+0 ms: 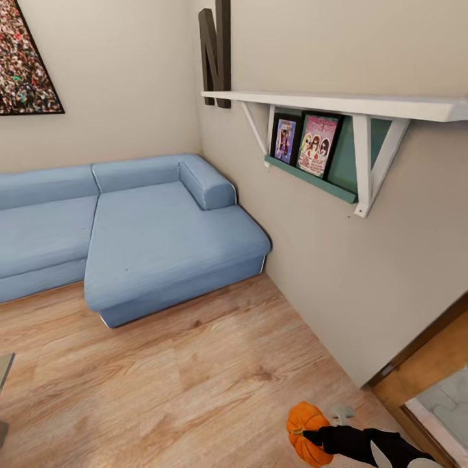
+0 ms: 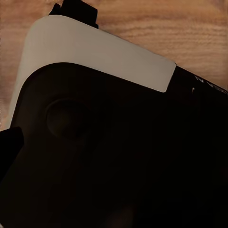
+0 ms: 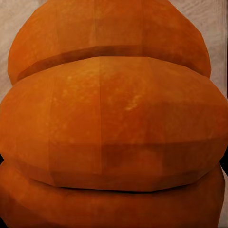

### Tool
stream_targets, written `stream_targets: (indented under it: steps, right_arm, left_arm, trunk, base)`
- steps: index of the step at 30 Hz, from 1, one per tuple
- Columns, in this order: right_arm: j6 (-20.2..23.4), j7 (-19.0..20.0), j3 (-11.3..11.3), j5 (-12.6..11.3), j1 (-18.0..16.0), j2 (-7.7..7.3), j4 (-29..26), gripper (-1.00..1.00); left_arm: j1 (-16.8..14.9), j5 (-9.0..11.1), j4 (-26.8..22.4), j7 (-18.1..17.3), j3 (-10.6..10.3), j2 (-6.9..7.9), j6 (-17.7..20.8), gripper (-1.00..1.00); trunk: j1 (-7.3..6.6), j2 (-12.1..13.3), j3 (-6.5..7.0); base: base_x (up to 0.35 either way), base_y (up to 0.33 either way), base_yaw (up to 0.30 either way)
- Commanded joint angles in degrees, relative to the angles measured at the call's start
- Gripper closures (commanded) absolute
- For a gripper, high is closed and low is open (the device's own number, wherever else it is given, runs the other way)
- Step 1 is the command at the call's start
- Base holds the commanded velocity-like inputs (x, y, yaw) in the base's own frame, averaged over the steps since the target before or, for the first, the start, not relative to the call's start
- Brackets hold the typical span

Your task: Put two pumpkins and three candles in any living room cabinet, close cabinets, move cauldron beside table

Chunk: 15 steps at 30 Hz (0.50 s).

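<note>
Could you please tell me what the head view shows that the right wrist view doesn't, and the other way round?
Head view alone: the blue sofa, the white wall shelf with two framed pictures, a big dark letter N, a doorway at lower right, and the right hand at the pumpkin, apparently holding it. Right wrist view alone: the pumpkin's ribs close up, with slivers of pale surface behind. Both share the orange pumpkin.

open wood floor (image 1: pixel 195 377), sofa (image 1: pixel 156 240) beyond
</note>
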Motion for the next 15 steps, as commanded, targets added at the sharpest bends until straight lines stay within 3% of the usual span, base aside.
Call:
stream_targets:
  steps: [1, 15]
  right_arm:
    - [0.0, 0.0, -0.1, 0.0, 0.0, 0.01, 0.0, 1.00]
    - [0.1, 0.0, -0.1, 0.0, 0.0, 0.03, 0.0, 1.00]
  left_arm:
    - [0.0, 0.0, 0.0, 0.0, 0.0, 0.00, 0.0, -1.00]
    - [0.0, 0.1, 0.0, 0.0, 0.0, 0.00, -0.1, -1.00]
  trunk:
    - [0.00, 0.0, -0.06]
    - [0.00, 0.0, -0.98]
  base:
    - [0.000, 0.000, -0.218]
    - [0.000, 0.000, -0.215]
